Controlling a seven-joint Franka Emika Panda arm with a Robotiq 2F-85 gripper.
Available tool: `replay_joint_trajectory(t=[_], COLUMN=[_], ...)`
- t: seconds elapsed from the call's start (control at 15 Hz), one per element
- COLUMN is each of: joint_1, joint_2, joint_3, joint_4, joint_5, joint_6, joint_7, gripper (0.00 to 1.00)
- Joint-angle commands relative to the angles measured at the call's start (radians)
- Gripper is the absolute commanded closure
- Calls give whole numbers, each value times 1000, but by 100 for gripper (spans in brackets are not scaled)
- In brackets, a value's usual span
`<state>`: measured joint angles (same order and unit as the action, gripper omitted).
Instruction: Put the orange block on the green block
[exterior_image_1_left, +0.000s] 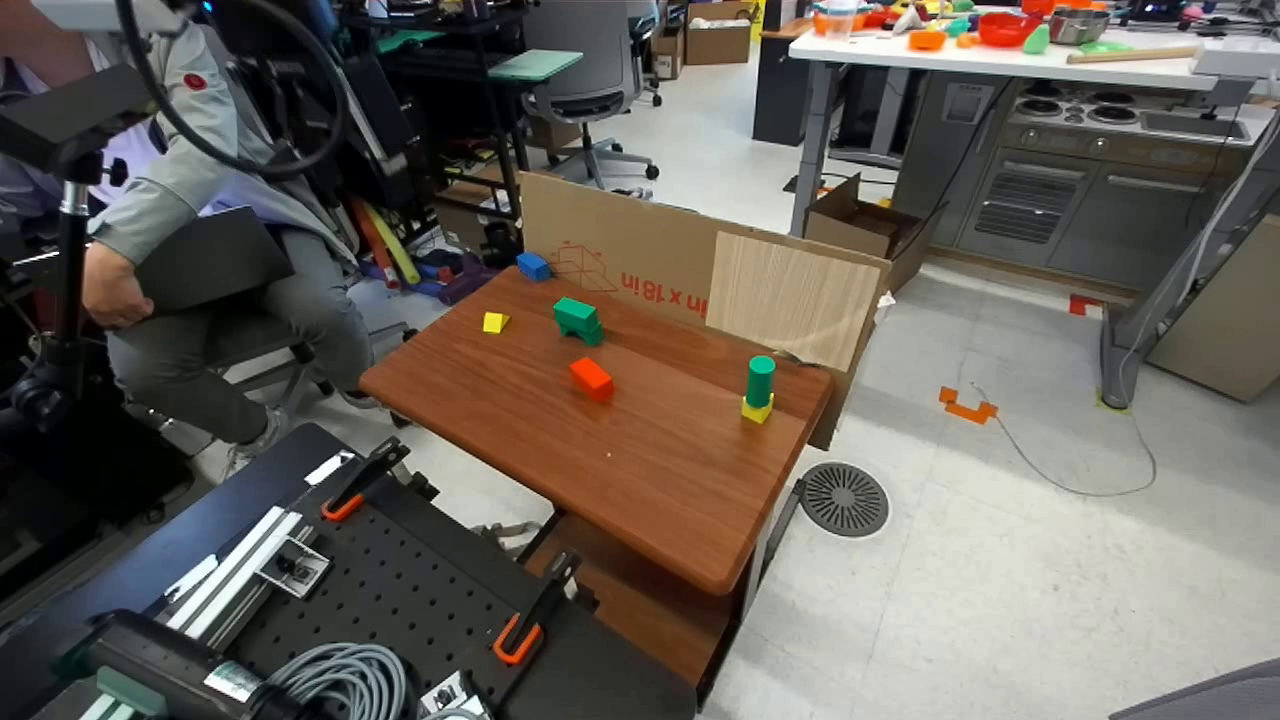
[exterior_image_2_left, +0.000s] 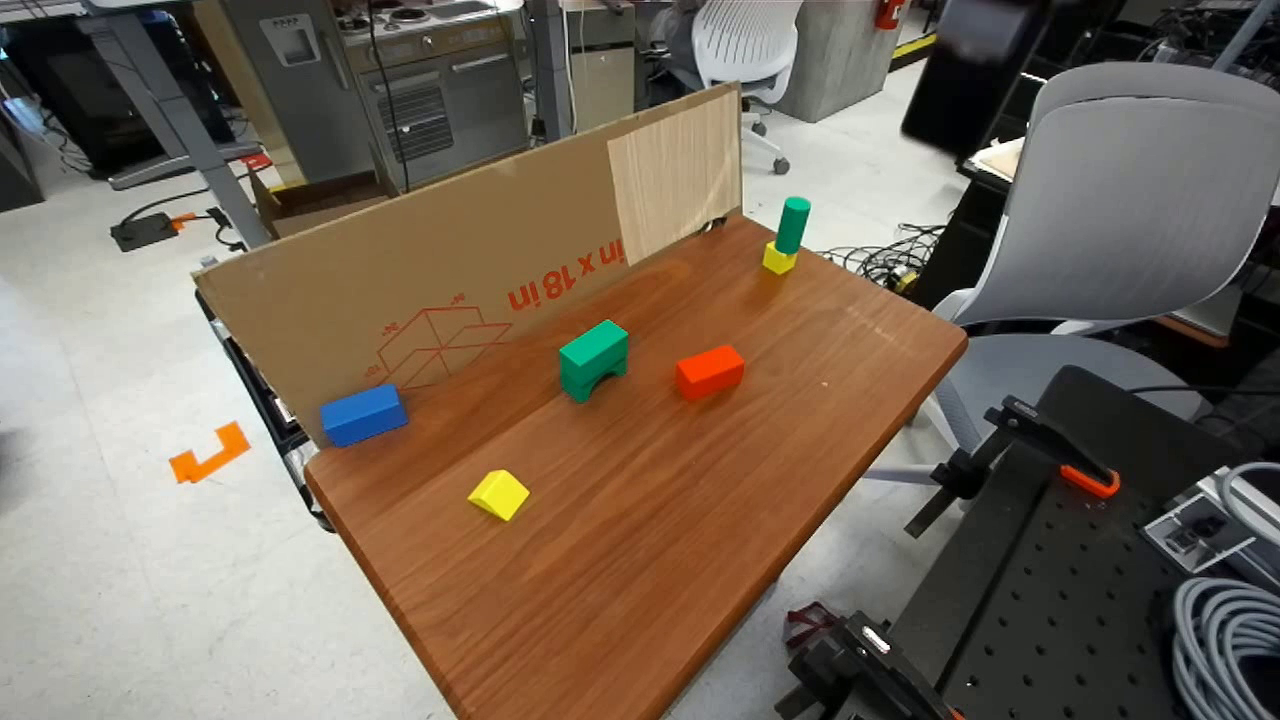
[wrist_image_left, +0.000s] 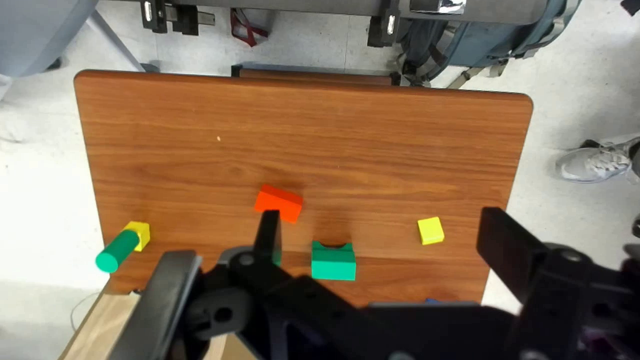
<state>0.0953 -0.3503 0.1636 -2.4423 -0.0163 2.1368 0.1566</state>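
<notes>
The gripper (wrist_image_left: 381, 220), its fingers well apart, hangs over a brown wood-grain table (wrist_image_left: 360, 125). On it the orange block (wrist_image_left: 278, 202) lies near the green block (wrist_image_left: 333, 267), not touching; that one sits on a green arch (exterior_image_2_left: 577, 389). Farther out are a green cylinder (exterior_image_1_left: 760, 381) upright on a yellow cube (exterior_image_1_left: 757, 411), a yellow wedge (exterior_image_2_left: 500, 495) and a blue block (exterior_image_2_left: 364, 415). Printed cardboard (exterior_image_2_left: 320, 290) lines one edge; around are pale floor (exterior_image_1_left: 960, 600), a kitchen unit (exterior_image_1_left: 1040, 200), a grey chair (exterior_image_2_left: 1140, 210) and a seated person (exterior_image_1_left: 185, 190).
</notes>
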Motion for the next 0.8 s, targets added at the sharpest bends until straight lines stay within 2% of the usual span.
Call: replay_joint_trajectory(t=[0.0,0.33,0.53,0.73], joint_1=[-22,-58,-75,-75], joint_2=[83,239,354,456], joint_3=[-26,-51,-70,-102], joint_4=[-83,-163,-173,-157], joint_5=[17,16,3,25], joint_6=[201,517,617,667], joint_7=[46,118,163,164], gripper=[0,0,0,0])
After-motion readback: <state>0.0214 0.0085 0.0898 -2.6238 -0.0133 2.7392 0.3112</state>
